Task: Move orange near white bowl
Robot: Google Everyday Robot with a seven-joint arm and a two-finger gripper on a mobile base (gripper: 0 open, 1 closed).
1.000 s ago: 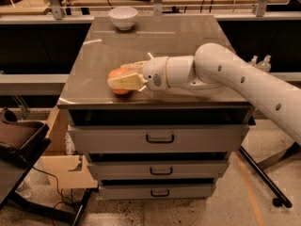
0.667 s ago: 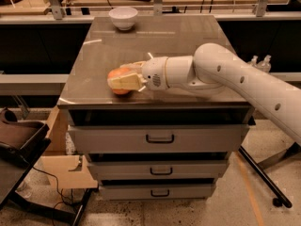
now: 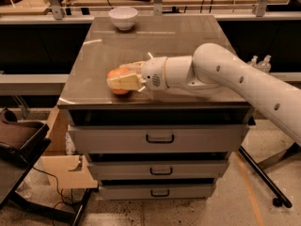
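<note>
The orange (image 3: 114,74) sits near the front left edge of the cabinet top (image 3: 188,41). My gripper (image 3: 121,81) reaches in from the right. Its pale fingers (image 3: 127,81) lie across the orange and hold it, so only the fruit's top left and bottom show. The white bowl (image 3: 123,18) stands at the back left of the cabinet top, far behind the orange and apart from it. My white arm (image 3: 244,84) stretches across the front right of the top.
The grey cabinet has three drawers (image 3: 160,138) below the top. A cardboard box (image 3: 61,164) and a dark chair (image 3: 19,140) stand on the floor at the left. A black stand leg (image 3: 263,178) lies at the right. A rail and bench run behind the cabinet.
</note>
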